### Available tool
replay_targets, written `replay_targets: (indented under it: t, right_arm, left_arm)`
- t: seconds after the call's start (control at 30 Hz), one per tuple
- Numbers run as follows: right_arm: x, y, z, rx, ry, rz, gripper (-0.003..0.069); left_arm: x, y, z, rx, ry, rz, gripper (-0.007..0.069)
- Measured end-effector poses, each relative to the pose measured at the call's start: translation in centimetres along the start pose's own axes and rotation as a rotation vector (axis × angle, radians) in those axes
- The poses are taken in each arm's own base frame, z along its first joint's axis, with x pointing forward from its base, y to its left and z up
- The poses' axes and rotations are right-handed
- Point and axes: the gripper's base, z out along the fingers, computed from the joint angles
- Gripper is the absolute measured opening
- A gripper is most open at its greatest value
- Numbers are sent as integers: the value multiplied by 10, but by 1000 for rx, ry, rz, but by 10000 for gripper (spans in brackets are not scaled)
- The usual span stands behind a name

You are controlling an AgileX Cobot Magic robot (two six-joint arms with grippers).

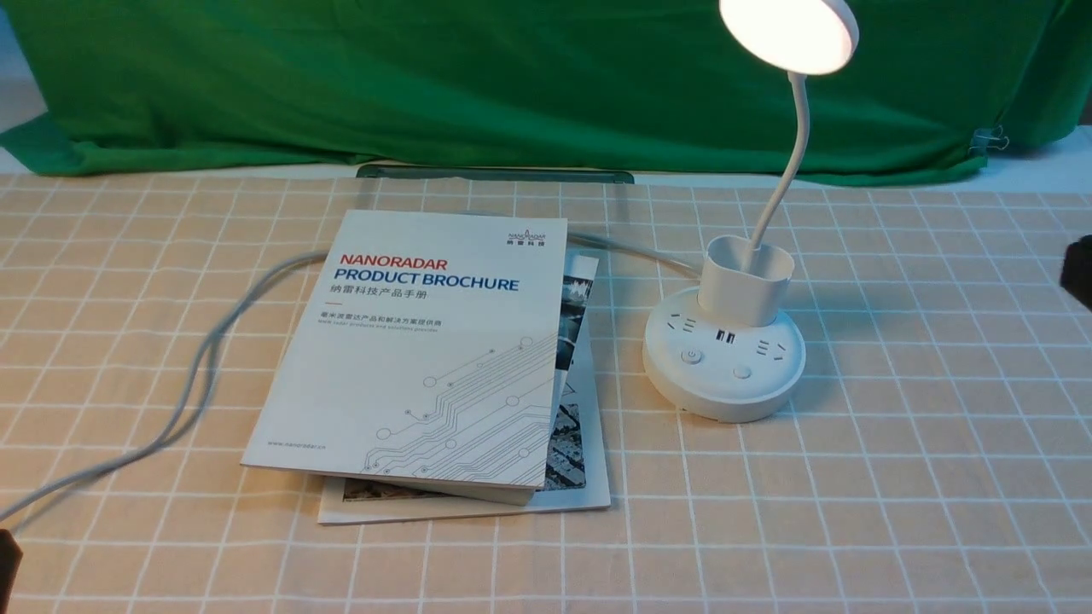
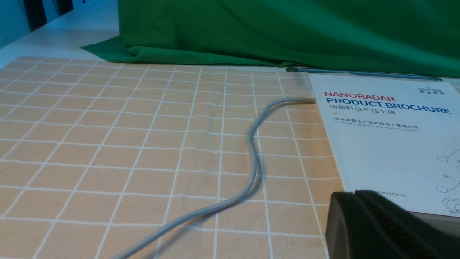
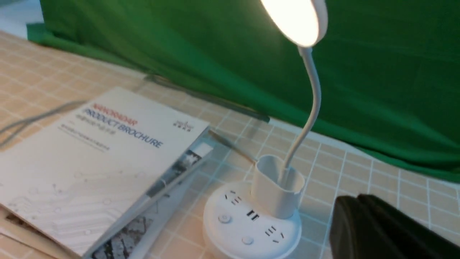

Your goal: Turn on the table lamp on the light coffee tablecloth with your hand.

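Note:
The white table lamp (image 1: 725,362) stands on the light coffee tablecloth (image 1: 896,477), right of the middle. Its round head (image 1: 789,34) glows warm white, and two buttons (image 1: 691,356) show on the front of the base. In the right wrist view the lamp (image 3: 248,223) is close, with my right gripper (image 3: 355,198) beside the base and not touching it. Its black fingers are pressed together and hold nothing. In the front view that hand (image 1: 1079,269) only shows at the right edge. My left gripper (image 2: 354,192) is shut and empty, near the brochure's corner.
A few stacked brochures (image 1: 426,350) lie left of the lamp. A grey cable (image 1: 196,375) runs from under them to the left edge. Green cloth (image 1: 512,77) hangs along the back, with a dark thin bar (image 1: 495,175) at its foot.

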Motion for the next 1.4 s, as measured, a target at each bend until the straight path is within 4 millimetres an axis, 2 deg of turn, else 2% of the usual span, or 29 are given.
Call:
replay_targets:
  t: [0.1, 0.2, 0.6, 0.7, 0.83, 0.93, 1.0, 1.03, 1.07, 1.27, 1.4]
  right_arm:
    - [-6, -1, -19, 5, -80, 13, 62]
    - [-8, -1, -28, 7, -116, 13, 67]
    - [-3, -1, -28, 10, -133, 2, 99]
    - [7, 0, -33, 15, -165, 3, 63]
    - [25, -3, -47, 68, -228, 6, 30]
    - [56, -8, -57, 176, -241, 13, 29]
    - [76, -10, -58, 242, -222, 18, 29]
    - [78, -10, -58, 248, -219, 18, 29]
    - [93, -12, -58, 293, -196, 25, 30]
    - [152, -15, -54, 427, -111, 85, 30]
    - [165, -14, -54, 439, -108, 119, 30]
  left_arm:
    - [0, 0, 0, -1, 0, 4, 21]
    - [0, 0, 0, -1, 0, 4, 21]
    - [0, 0, 0, -1, 0, 4, 21]
    - [0, 0, 0, -2, 0, 10, 21]
    - [0, 0, 0, -2, 0, 11, 21]
    - [0, 0, 0, -2, 0, 11, 21]
    - [0, 0, 0, -3, 0, 12, 21]
    - [0, 0, 0, -3, 0, 12, 21]
    - [0, 0, 0, -3, 0, 15, 21]
    - [0, 0, 0, -4, 0, 18, 21]
    - [0, 0, 0, -4, 0, 18, 21]
